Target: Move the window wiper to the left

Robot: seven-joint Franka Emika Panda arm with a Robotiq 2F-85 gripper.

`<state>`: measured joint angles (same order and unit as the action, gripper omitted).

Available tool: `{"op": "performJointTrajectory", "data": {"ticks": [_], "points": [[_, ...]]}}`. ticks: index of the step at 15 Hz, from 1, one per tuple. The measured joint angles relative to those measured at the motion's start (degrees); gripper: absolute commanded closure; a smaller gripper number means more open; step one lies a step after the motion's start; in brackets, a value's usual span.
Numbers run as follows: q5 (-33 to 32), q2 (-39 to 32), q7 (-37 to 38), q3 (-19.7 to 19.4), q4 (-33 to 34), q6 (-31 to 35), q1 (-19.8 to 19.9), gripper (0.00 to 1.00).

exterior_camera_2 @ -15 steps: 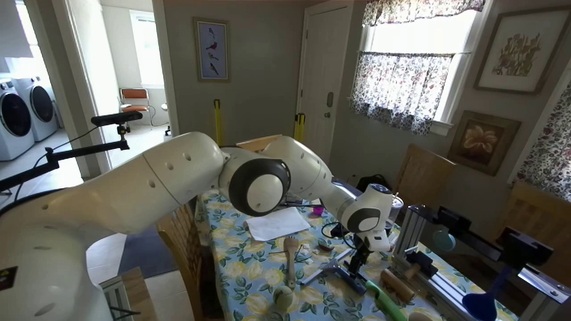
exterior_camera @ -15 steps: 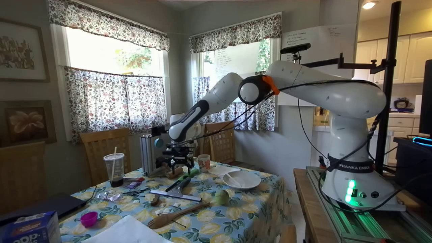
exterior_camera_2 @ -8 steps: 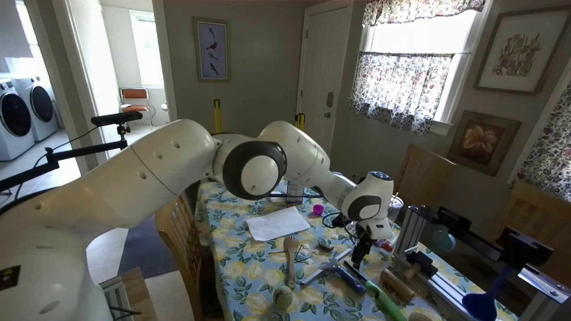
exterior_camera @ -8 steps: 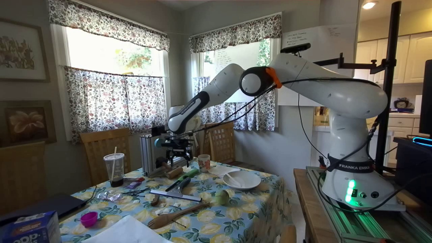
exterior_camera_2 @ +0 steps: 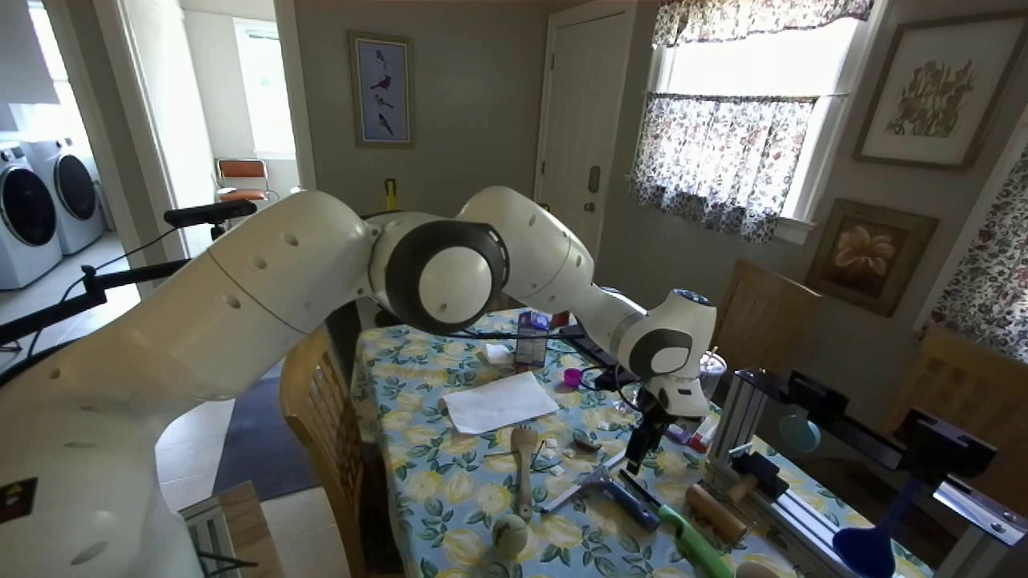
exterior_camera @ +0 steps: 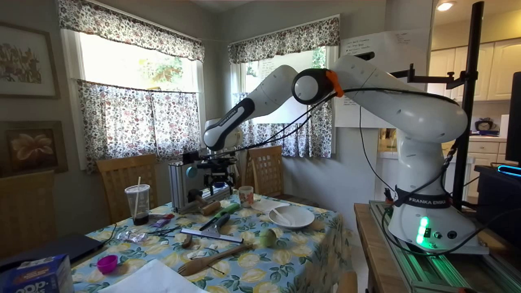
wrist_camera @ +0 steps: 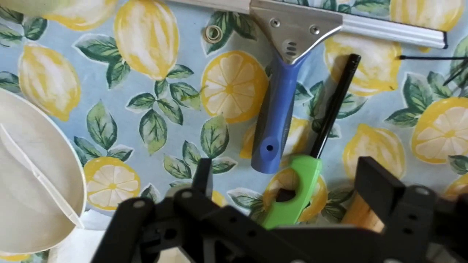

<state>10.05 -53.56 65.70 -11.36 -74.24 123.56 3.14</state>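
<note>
We locate the window wiper (wrist_camera: 282, 80) flat on the table (exterior_camera: 287, 268), which carries a lemon-print cloth. We identify three parts: a long metal blade, a metal bracket with two screws, and a blue handle. In the wrist view, the blade runs across the top of the frame, and the handle extends downward from the bracket at a slight tilt.

We read the gripper (wrist_camera: 286, 166) as released: its two fingers stand wide apart. In an exterior view, we see it raised above the table. In the wrist view, the end of the handle appears between the two fingertips.

We note a green stick lighter (wrist_camera: 309, 168) just beside the handle, its black rod angled away; we cannot tell whether the two touch. The lighter lies between the handle and a wooden cylinder (exterior_camera_2: 715, 514). At the left of the wrist view, we see a white plate (wrist_camera: 22, 219) with a white utensil (wrist_camera: 44, 182) resting in it. On the blade side, we find a wooden fork (exterior_camera_2: 523, 474), its handle end near a round green item (exterior_camera: 268, 239).
</note>
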Motion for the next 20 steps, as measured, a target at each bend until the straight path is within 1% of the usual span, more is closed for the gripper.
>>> {"op": "performJointTrajectory", "data": {"ticks": [7,13,20], "points": [[0.00,-0.85,-0.16,0.25,-2.55,0.32,0.82,0.00],[0.13,-3.59,-0.31,0.73,-2.82,5.20,1.56,0.00],[1.23,-6.60,-0.31,2.08,-2.78,9.19,2.43,0.00]]}}
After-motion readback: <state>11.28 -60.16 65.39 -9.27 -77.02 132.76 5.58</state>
